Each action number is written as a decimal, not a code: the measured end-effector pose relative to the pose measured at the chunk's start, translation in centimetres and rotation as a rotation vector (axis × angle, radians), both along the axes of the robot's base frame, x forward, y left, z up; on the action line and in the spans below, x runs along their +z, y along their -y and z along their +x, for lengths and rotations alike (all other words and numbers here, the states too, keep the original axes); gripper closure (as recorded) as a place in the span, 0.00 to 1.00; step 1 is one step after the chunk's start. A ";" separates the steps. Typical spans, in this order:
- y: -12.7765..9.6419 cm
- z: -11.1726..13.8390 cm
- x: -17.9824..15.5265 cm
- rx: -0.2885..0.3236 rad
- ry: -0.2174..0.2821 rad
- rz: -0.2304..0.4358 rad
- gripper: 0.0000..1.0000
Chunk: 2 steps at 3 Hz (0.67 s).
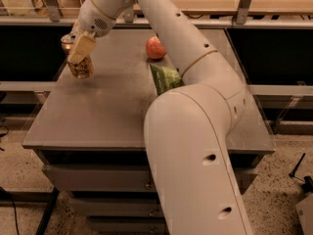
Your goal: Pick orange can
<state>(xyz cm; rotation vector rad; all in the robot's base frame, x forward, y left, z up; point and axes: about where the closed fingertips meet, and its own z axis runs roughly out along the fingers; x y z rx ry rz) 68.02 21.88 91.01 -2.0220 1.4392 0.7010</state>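
Orange can (81,69): small metal cylinder, orange-gold with pale print, at the far-left corner of the table (102,111), close to the left edge. Its top and lower part show; the middle is partly covered. Its base is just off the tabletop.

Gripper (79,53) is right over the can, pointing down from a white rounded wrist. One flat, pale, blocky finger (82,47) lies against the can's near side, and the other is hidden behind. Fingers are narrow, clasped on the can.

Arm (195,131): smooth white plastic shell made of fat tubular links. It sweeps from the lower right across the table's middle to the far left and hides much of the right half.

Table is dull grey metal, flat with straight edges, and has grey drawers (93,177) below. The near-left tabletop is bare.

Round orange-red fruit (155,48) sits at the far middle, well apart from the can. Crinkly green bag (165,77) lies just in front of the fruit, against the arm.

Speckled floor (19,170) is at the left.
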 end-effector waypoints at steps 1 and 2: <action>0.2 -0.8 3.2 0.015 0.006 0.047 1.00; 0.0 -0.7 3.1 0.015 0.007 0.049 1.00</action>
